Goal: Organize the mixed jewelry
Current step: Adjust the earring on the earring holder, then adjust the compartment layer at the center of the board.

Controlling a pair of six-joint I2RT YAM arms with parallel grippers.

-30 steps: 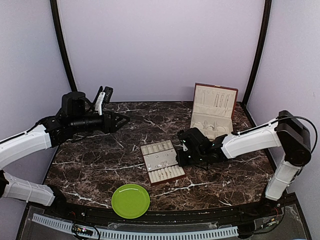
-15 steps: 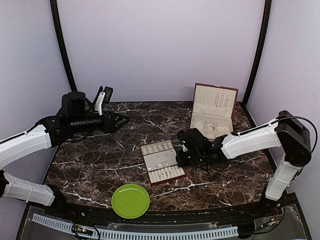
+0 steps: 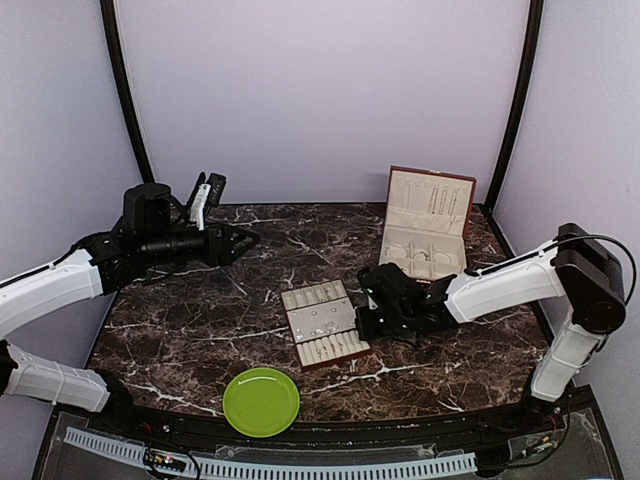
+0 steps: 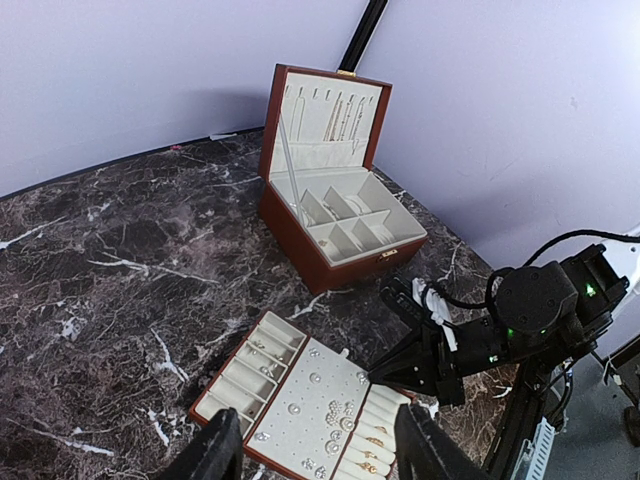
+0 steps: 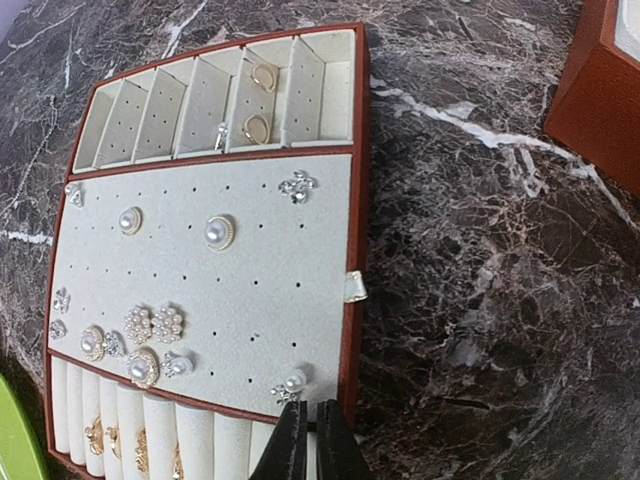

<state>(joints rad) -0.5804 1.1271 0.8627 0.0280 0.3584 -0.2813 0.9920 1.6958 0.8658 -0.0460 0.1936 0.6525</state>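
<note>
Now, right hand (image 5: 308, 440) closed tight at the tray's (image 5: 360, 150) edge; left hand (image 4: 318, 445) half-spread, empty, well apart.

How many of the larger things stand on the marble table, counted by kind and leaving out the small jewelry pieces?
green plate: 1
flat jewelry tray: 1
open jewelry box: 1
Total: 3
</note>
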